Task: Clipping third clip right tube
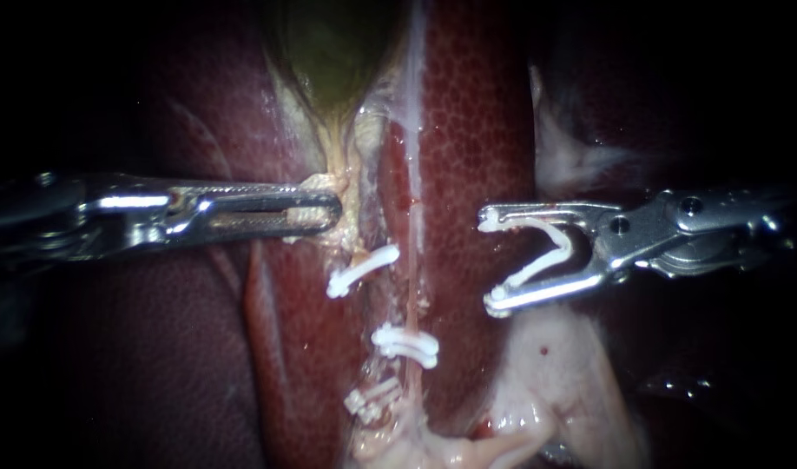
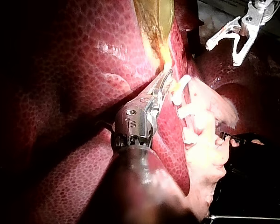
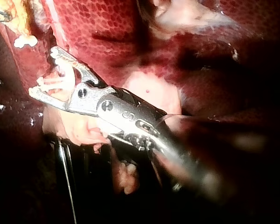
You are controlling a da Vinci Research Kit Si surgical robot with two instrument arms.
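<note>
The right instrument (image 1: 490,260) hung over the liver (image 1: 477,130), well apart from the right tube (image 1: 413,295) on its right side. Its jaws stood wide, holding a white clip (image 1: 550,252) between them. The left instrument (image 1: 332,208) had its jaws pinched on pale tissue (image 1: 353,221) just under the gallbladder (image 1: 329,52).

clear liver (image 1: 477,130) btwn right instrument (image 1: 490,260), tube (image 1: 413,295) (clips (image 1: 405,344) lower)
</note>
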